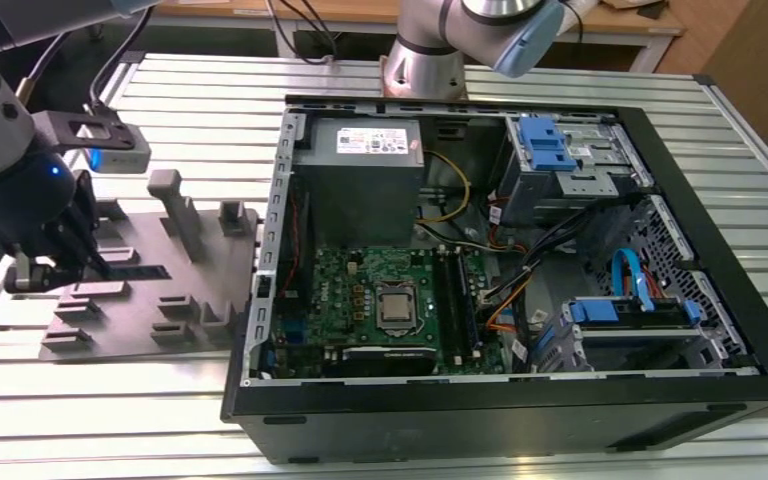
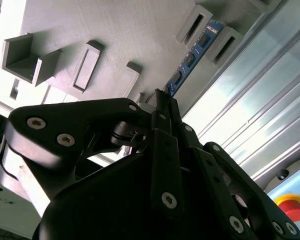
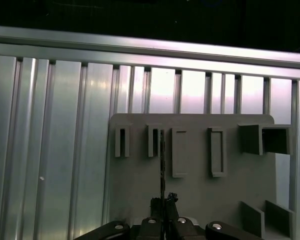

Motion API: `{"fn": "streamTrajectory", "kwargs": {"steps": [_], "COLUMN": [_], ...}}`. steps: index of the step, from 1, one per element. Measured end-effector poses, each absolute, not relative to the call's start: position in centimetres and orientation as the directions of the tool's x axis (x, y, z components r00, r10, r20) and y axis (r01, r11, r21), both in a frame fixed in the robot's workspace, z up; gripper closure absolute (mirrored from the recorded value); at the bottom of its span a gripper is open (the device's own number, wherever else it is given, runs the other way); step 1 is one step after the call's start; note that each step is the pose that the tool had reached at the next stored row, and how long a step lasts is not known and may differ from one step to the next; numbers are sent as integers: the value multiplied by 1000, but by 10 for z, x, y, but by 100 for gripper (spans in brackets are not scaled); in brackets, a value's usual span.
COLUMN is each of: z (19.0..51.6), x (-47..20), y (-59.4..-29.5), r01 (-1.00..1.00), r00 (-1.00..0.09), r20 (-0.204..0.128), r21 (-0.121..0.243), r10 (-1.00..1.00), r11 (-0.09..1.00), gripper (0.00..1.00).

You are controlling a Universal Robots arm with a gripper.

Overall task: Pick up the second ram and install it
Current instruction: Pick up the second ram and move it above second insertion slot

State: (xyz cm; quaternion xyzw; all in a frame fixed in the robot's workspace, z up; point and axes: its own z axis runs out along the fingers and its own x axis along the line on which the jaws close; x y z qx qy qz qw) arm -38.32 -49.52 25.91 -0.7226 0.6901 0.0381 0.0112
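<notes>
Where the fingers (image 2: 164,145) of the black gripper (image 2: 159,100) meet, we see them clamped on the second ram (image 2: 192,55), a thin blue board with black chips held above the grey plastic fixture block (image 2: 115,30). In the first wrist view it is an edge-on line. The exterior view adds the open black computer case (image 1: 491,415), well apart.

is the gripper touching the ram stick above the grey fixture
Touching: in the second wrist view the gripper pinches the near end of the second ram, no gap showing. The stick is held above the grey fixture.
</notes>
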Motion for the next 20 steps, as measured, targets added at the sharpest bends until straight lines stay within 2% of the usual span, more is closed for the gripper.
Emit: {"fn": "streamTrajectory", "kwargs": {"steps": [20], "z": [287], "x": [-383], "y": [-495], "r01": [-998], "r00": [45], "r20": [-71], "r21": [37], "r10": [-997], "r11": [-47], "gripper": [86]}}
